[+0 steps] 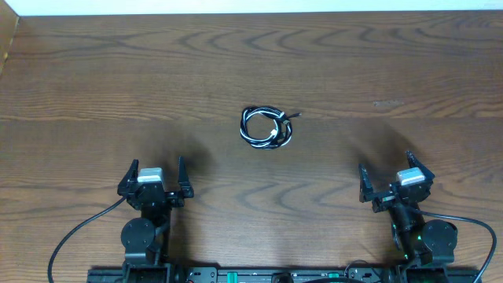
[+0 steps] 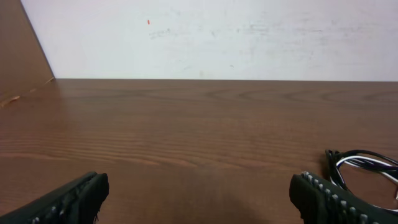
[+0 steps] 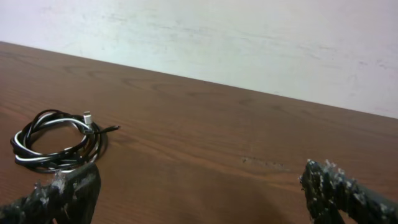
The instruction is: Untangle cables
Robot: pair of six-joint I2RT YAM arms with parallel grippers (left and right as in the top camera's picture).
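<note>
Cables [image 1: 266, 127] bunched on the table [image 1: 94, 71] near center; left gripper [image 1: 156, 163] at their 8 o'clock, right gripper [image 1: 385, 162] at 4 o'clock, both well apart.

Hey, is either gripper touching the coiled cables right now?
No, the overhead view shows the cables coiled by themselves, with the left gripper and right gripper both open and well apart from them.

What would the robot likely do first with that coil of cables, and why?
Probably reach one arm, perhaps the right gripper, forward to the cables: they lie coiled together, and both it and the left gripper sit open and empty, well short of them.
</note>
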